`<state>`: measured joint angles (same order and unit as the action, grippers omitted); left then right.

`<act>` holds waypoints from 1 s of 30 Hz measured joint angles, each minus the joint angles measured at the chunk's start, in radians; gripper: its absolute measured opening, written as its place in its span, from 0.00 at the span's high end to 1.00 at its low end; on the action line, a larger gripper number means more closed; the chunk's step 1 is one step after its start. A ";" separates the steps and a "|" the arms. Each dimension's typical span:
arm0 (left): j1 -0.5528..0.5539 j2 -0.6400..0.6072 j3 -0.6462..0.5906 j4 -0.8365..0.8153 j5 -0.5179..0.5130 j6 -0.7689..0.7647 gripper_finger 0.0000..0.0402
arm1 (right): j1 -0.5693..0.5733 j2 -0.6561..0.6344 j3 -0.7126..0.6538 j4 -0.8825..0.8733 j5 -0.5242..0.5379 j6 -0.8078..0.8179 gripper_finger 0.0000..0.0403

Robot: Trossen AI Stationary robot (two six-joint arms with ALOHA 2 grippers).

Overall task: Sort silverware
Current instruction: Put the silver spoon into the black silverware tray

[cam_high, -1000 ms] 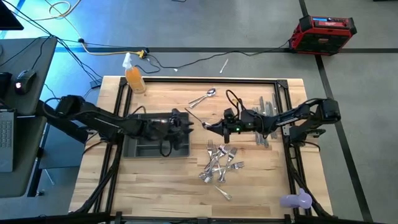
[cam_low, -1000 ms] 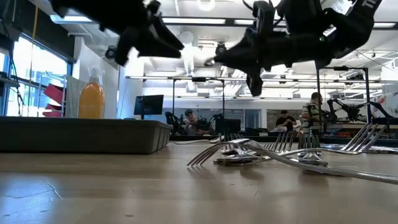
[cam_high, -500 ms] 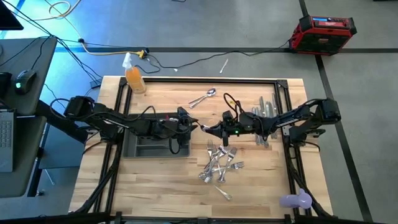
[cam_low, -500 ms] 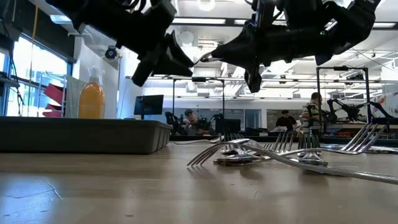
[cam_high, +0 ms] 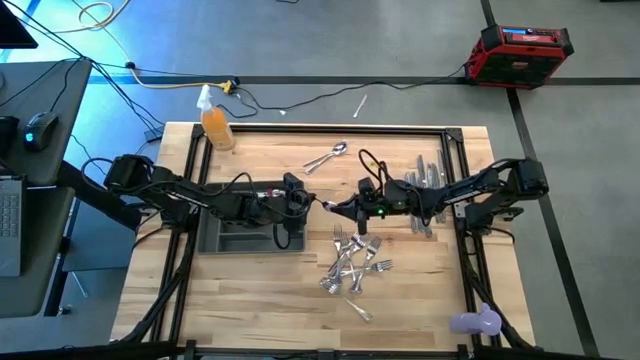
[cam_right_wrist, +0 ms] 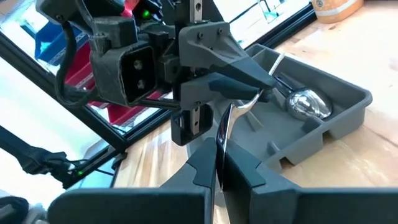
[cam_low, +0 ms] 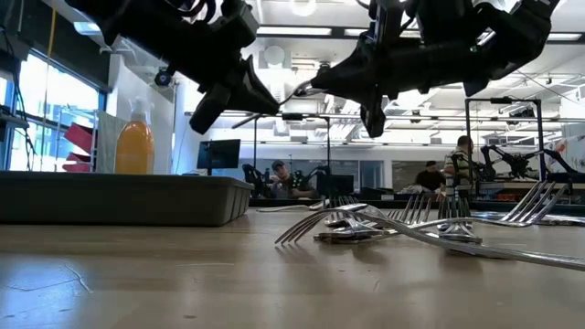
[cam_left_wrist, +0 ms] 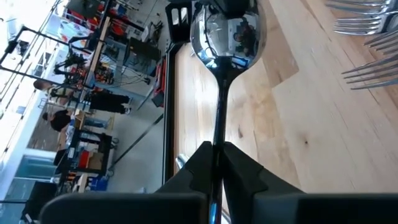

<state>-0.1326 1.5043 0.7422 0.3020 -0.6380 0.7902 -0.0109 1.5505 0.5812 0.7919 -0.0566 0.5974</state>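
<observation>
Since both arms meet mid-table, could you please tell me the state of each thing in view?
left pincer: shut on the spoon's handle.
right pincer: shut on the spoon's far end.
spoon: held in the air by both pincers.
tray: holds a second spoon.
forks: loose pile on the table.
orange bottle: upright.

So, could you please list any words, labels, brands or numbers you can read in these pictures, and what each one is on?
No text can be read in any view.
Red case on the floor: a pale mark on its lid, too small to read.
Orange bottle: no label visible.
Grey tray, spoon: no markings visible.
</observation>
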 joint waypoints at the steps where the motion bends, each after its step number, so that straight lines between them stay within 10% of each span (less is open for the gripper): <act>1: 0.000 0.000 0.000 0.000 0.000 -0.001 0.99 | 0.001 0.000 0.000 -0.002 0.000 -0.014 1.00; 6: 0.000 -0.002 0.000 0.001 -0.010 -0.005 1.00 | 0.016 0.000 0.000 -0.010 -0.002 -0.080 0.92; 17: 0.001 -0.069 0.000 -0.202 -0.059 -0.046 1.00 | 0.007 -0.024 0.000 -0.076 -0.127 0.023 0.43; 30: 0.231 -0.254 -0.009 -0.895 0.265 -0.366 1.00 | 0.005 -0.061 0.000 -0.141 -0.072 0.023 0.42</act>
<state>0.0982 1.2507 0.7328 -0.5926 -0.3726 0.4239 -0.0059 1.4895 0.5808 0.6505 -0.1290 0.6209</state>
